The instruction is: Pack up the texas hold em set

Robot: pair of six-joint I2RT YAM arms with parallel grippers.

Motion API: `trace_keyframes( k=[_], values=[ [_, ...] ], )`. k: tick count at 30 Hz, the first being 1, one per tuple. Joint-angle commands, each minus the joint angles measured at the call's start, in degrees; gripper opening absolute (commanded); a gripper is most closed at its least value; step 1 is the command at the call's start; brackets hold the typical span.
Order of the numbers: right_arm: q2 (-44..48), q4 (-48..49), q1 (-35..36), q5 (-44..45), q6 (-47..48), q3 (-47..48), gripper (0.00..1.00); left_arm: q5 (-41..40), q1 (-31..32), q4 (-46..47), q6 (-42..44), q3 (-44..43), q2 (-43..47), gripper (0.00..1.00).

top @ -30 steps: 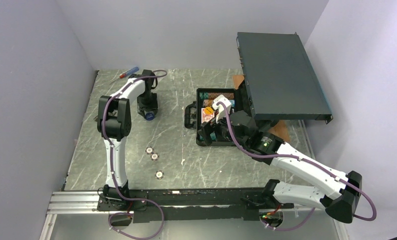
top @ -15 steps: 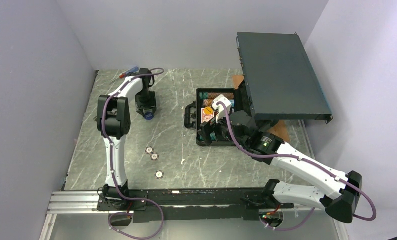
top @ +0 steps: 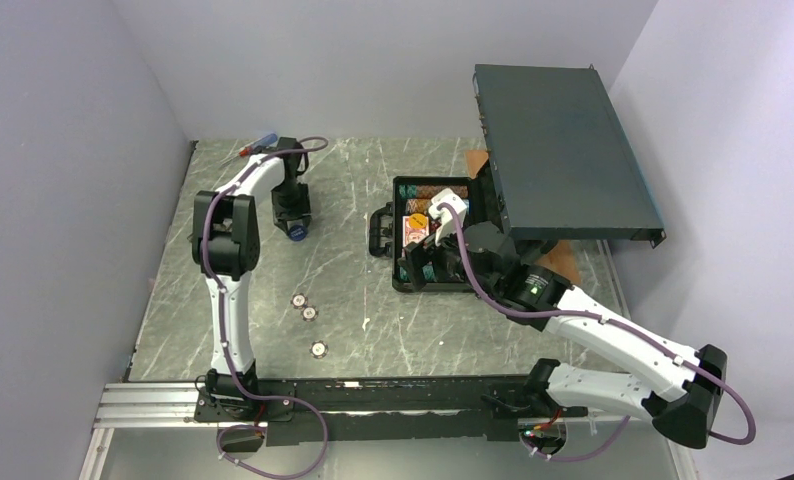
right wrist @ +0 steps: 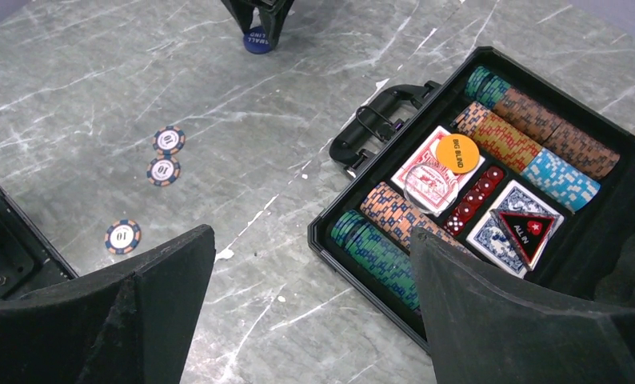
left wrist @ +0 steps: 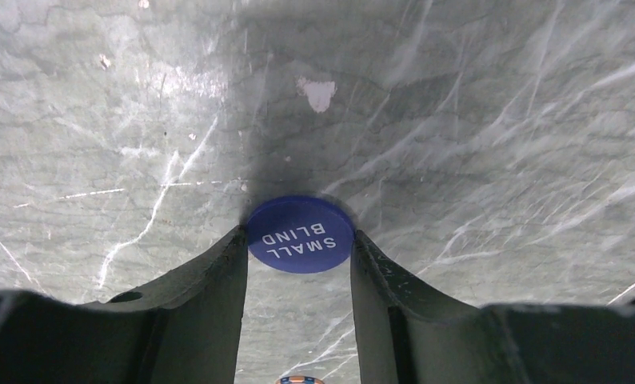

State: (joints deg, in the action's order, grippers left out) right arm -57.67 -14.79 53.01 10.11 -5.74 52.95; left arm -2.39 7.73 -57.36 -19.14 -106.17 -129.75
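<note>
Overhead, the case: the open case (top: 418, 192) sat right of centre on the surface (top: 373, 330), lid raised, beside the big rack box (top: 563, 150). Three loose chips (top: 308, 313) lay well apart from it, unpacked.
Left wrist, the button: the left claw (left wrist: 298, 237) was clamped on the blue SMALL BLIND button (left wrist: 300, 224), which lay flat on the surface. Overhead couldn't show that lettering.
Right wrist, the tray: the right claw (right wrist: 310, 236) hung wide apart and empty over the case. Chip rows (right wrist: 530, 120), decks (right wrist: 434, 172), dice (right wrist: 474, 196), BIG BLIND button (right wrist: 454, 152) and ALL IN button (right wrist: 526, 226) were already in.
Left to do, I'd judge: the button, three chips, the lid.
</note>
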Motion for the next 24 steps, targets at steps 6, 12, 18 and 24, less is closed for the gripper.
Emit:
trace_keyframes(
  k=[6, 12, 18, 24],
  values=[
    [1.8, 2.7, 0.1, 1.2, -0.2, -0.5, 0.93, 0.5, 1.8, 2.2, 0.1, 6.0, 9.1, 0.42],
    [1.8, 2.7, 0.1, 1.2, -0.2, -0.5, 0.93, 1.6, 4.1, 2.5, -0.7, 7.8, 12.3, 0.42],
    [3.8, 3.4, 0.1, 3.4, -0.8, -1.2, 0.94, 5.5, 9.1, 6.4, -3.6, 10.2, 18.3, 0.43],
    [8.1, 4.3, 0.0, 7.9, -2.1, -2.2, 0.94, 8.4, 17.2, 8.2, -6.9, 5.3, 18.4, 0.43]
  ],
)
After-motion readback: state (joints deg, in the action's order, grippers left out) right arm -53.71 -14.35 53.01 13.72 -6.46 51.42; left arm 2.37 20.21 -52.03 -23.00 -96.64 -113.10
